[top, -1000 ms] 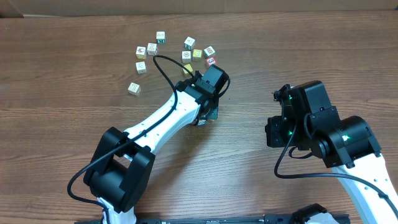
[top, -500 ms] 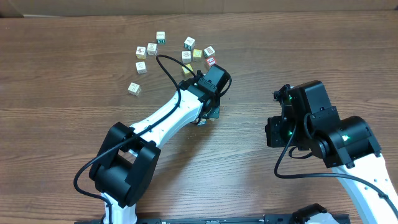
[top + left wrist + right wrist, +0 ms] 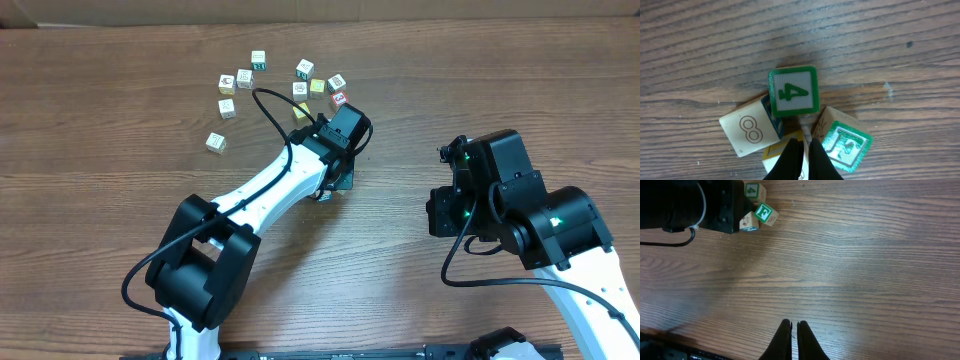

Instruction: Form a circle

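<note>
Mid-table, just nearer than the loose cubes (image 3: 305, 69): ring of four cubes (image 3: 792, 92), packed around the clenched, empty left claw (image 3: 801, 147); right claw (image 3: 792, 326), likewise clenched and empty, well apart rightward.

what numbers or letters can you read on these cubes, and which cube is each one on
"4": top face of the green-framed cube
"8": top face of the cream cube
"F": top face of the green-faced cube, clearest in the right wrist view
The loose cubes in the overhead view carry markings too small to read.
</note>
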Tool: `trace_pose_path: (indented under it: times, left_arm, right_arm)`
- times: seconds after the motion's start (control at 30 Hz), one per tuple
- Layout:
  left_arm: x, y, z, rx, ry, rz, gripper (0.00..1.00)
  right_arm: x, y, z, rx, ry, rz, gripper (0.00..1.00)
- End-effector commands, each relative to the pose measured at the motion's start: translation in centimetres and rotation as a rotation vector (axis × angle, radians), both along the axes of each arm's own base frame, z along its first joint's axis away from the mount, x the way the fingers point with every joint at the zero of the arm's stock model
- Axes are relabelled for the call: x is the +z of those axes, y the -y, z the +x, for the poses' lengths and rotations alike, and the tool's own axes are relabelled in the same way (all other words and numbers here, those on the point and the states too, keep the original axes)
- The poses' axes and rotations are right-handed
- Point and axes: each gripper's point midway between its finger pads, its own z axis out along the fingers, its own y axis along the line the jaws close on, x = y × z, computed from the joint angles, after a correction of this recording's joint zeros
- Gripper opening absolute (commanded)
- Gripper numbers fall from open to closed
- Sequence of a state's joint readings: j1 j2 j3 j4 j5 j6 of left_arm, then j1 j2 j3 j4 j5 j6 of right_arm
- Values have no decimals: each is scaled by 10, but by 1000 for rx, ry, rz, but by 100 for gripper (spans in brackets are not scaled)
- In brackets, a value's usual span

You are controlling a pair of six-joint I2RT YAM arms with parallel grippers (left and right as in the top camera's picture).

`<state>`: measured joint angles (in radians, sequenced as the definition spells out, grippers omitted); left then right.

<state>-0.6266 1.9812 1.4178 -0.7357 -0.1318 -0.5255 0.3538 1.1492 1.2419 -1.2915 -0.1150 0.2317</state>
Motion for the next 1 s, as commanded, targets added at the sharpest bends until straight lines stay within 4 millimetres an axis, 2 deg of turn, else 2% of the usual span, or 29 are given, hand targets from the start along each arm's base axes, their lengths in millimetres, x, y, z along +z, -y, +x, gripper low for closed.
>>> trace_pose_path:
  times: [0.0, 0.7, 0.97]
  left_arm:
    - [-2, 1, 6, 19, 2, -4, 4]
    - [-6, -1, 4, 21, -7, 8, 4]
    - [-17, -5, -1, 34, -42, 30, 4]
  right_arm:
    - [13, 2, 4, -12, 48, 10, 4]
    - [13, 2, 4, -12, 48, 10, 4]
    - [13, 2, 4, -12, 48, 10, 4]
